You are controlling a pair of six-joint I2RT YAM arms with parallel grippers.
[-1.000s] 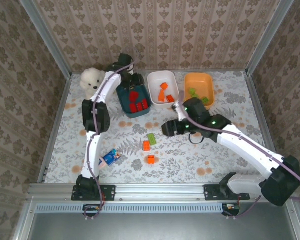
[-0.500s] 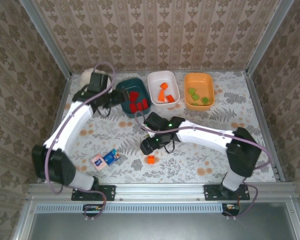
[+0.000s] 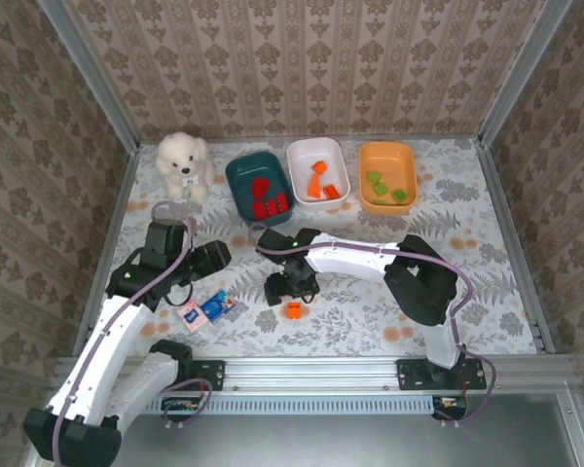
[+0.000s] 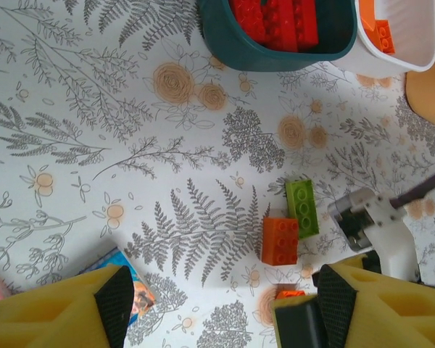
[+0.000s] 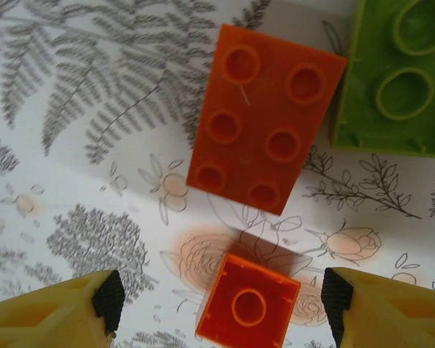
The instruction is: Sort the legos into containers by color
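Nearly done: red bricks in dark teal plastic bin, orange ones in white plastic bin, green ones in orange plastic bin, all at far edge. 3 to go on table, mid-near: orange six-stud brick, light green brick just beside it, small red-orange one-stud brick. R gripper open, empty, pointing down over the small brick; R arm folded across to the left. L gripper open, empty, near-left.

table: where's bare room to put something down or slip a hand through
Widest bare patch: the table's right side, bordered by the orange bin behind and the right arm to its left. Smaller: between the plush dog and the left arm. Crowded: the middle, with loose legos by the right end effector, and the packet.
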